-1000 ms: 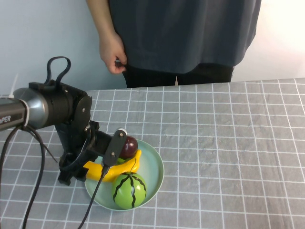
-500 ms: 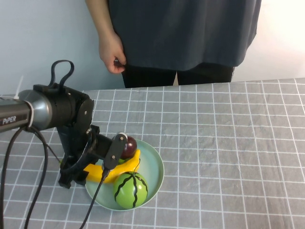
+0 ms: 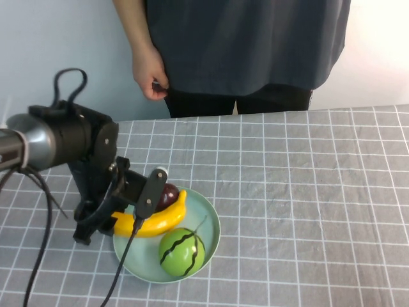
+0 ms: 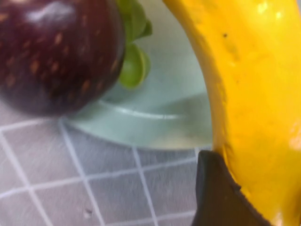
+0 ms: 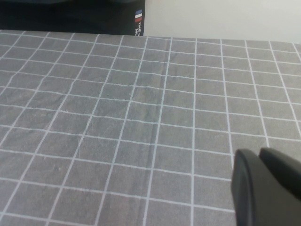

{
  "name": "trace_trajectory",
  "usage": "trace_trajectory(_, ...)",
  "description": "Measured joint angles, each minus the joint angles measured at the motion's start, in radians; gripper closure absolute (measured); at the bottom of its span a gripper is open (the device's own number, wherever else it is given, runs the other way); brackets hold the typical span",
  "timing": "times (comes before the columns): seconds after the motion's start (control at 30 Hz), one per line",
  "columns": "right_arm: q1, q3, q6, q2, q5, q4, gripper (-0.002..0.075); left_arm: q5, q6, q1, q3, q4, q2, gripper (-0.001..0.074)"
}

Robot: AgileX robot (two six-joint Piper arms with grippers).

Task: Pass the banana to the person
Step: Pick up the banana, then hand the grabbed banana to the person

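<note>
The yellow banana [image 3: 156, 217] lies across the left side of the pale green plate [image 3: 214, 224], its left end sticking out over the rim. My left gripper [image 3: 121, 220] is shut on that left end. In the left wrist view the banana [image 4: 254, 94] presses against one black finger [image 4: 216, 197]; the other finger is out of view. The person [image 3: 243, 45] stands behind the table's far edge, one hand [image 3: 150, 73] hanging by the hip. My right gripper [image 5: 261, 160] is shut and empty over bare tablecloth; it is outside the high view.
A round green striped watermelon toy [image 3: 181, 251] sits on the plate's front part. A dark purple fruit [image 3: 167, 195] with green leaves sits at its back, close beside the banana, also in the left wrist view [image 4: 56, 52]. A grey checked cloth [image 3: 307, 192] covers the table.
My left arm has risen a little and the banana has turned and moved with it. The watermelon toy has rolled slightly to the right on the plate.
</note>
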Motion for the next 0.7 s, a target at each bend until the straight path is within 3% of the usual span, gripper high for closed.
trace_trajectory(0.17,0.000,0.000,0.000,0.000,0.000,0.000,0.0732,0.061,0.000,0.000,0.000,-0.058,-0.090,0.0464)
trace_trajectory(0.37,0.000,0.000,0.000,0.000,0.000,0.000,0.0732,0.029,-0.075,0.000,0.000,-0.289,-0.266,0.0464)
trace_trajectory(0.53,0.000,0.000,0.000,0.000,0.000,0.000,0.0732,-0.128,-0.370,-0.002,-0.016,-0.339,-0.404,0.0464)
trace_trajectory(0.7,0.000,0.000,0.000,0.000,0.000,0.000,0.0732,-0.066,-0.684,-0.002,-0.151,-0.199,-0.386,0.0464)
